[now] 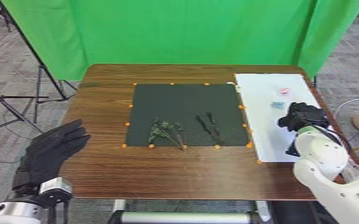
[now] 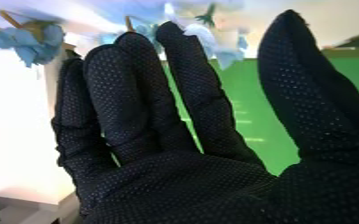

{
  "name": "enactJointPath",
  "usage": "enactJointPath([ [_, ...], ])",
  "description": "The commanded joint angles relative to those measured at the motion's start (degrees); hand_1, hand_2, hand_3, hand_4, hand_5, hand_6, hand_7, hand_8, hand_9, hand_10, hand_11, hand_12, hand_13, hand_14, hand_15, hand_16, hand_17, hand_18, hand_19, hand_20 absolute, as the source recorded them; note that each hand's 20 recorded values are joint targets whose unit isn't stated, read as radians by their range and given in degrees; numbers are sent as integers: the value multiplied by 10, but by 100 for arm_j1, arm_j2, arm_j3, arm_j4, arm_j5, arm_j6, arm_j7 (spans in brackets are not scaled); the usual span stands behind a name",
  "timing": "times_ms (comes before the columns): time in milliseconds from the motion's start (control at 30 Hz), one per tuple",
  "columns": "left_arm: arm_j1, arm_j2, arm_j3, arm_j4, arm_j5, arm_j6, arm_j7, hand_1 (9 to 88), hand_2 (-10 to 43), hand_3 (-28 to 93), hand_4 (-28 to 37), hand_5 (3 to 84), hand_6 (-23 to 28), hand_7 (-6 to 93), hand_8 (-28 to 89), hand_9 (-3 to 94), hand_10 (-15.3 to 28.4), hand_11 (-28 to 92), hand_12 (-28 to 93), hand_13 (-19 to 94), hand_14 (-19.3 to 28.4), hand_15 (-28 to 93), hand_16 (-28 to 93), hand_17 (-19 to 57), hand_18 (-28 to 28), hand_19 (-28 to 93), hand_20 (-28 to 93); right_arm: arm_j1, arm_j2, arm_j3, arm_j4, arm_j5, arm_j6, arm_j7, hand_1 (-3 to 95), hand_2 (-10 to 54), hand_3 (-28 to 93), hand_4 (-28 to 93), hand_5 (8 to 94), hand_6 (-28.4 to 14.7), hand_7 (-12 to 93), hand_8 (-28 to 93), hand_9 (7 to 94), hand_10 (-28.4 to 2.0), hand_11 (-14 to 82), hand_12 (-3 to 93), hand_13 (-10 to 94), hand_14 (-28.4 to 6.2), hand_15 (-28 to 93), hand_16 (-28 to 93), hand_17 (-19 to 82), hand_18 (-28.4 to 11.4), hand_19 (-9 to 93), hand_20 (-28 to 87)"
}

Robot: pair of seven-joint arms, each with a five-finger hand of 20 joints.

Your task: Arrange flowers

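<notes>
Item: greens (image 1: pixel 165 132), on the black mat (image 1: pixel 171 100), near edge of same, left of the dark stems; leafy parts fanned toward the far side, stems drawn together toward the robot, long axis near to far with a slight slant, stem ends farther right.

Item: dark stems (image 1: pixel 209 129), pair, flat on the mat; same general direction, splayed at the far end, closer together at the near end, slanting far left to near right.

Item: pink flower (image 1: pixel 285 92), on the white sheet (image 1: pixel 269 130), right side of the worktop (image 1: pixel 175 172); facing too small to tell.

Item: blue flower (image 1: pixel 278 105), same sheet, nearer the robot than the pink. Right wrist view: blue petals with brown stems, some partly behind the fingers.

Right robot hand (image 1: pixel 304 116): over the sheet near the blue flower, pointing away from the robot; well open, fingers (image 2: pixel 113 95) extended, thumb wide of them, holding nothing.

Left robot hand (image 1: pixel 51 152): beside the worktop's left edge, pointing forward, fingers relaxed and open, holding nothing.
</notes>
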Motion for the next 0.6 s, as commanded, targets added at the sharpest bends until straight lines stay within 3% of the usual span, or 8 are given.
enactJointPath([
  [33,-4,-21,-3,34,-1,-51,-48,272,53,825,-124,451,134,125,-82,370,219,331,85,259,277,556,-117,-98,214,573,117,110,-20,-269,170,-284,246,68,324,-50,846,-253,617,-67,250,-128,535,-216,538,235,470,-191,794,182,180,-284,765,325],
  [200,38,-18,-104,38,-14,-67,-50,273,53,824,-124,451,134,125,-82,370,219,330,85,260,277,556,-117,-97,213,573,116,133,19,-424,246,-463,565,143,358,-41,835,-271,650,-44,272,-117,572,-198,539,239,504,-173,780,201,191,-284,773,320],
  [267,76,-38,-171,34,-10,-78,-70,272,53,824,-124,451,134,125,-82,370,219,330,86,260,278,556,-117,-98,213,573,117,163,47,-500,281,-576,682,167,403,-52,801,-281,664,-41,289,-25,598,-183,531,256,530,-159,772,214,196,-284,780,311],
  [300,96,-42,-204,27,-13,-81,-72,272,53,824,-124,451,134,125,-82,370,219,330,86,259,279,556,-117,-98,213,573,117,173,55,-523,298,-592,750,173,437,-53,771,-281,684,-35,309,-17,632,-161,507,287,550,-148,767,216,205,-279,785,307],
  [400,158,-41,-290,21,-12,-100,-49,272,52,825,-124,452,134,126,-82,371,219,330,85,261,279,556,-117,-97,214,573,117,229,78,-593,368,-719,921,145,476,-46,747,-282,729,-18,323,-10,677,-135,465,339,574,-135,758,230,215,-273,791,300],
  [533,217,-16,-344,6,-37,-65,8,272,52,825,-124,451,134,125,-82,371,219,331,86,262,280,556,-117,-96,214,574,117,345,93,-663,415,-822,1112,117,505,-48,745,-282,772,-7,310,1,724,-107,425,379,603,-113,734,285,231,-266,804,300],
  [600,260,-30,-383,-5,-28,-82,1,272,52,825,-124,451,134,124,-81,371,220,331,86,262,280,556,-117,-96,214,574,118,360,99,-640,375,-828,1155,85,507,-50,747,-282,777,-8,309,6,735,-107,423,380,607,-112,734,288,233,-265,806,300],
])
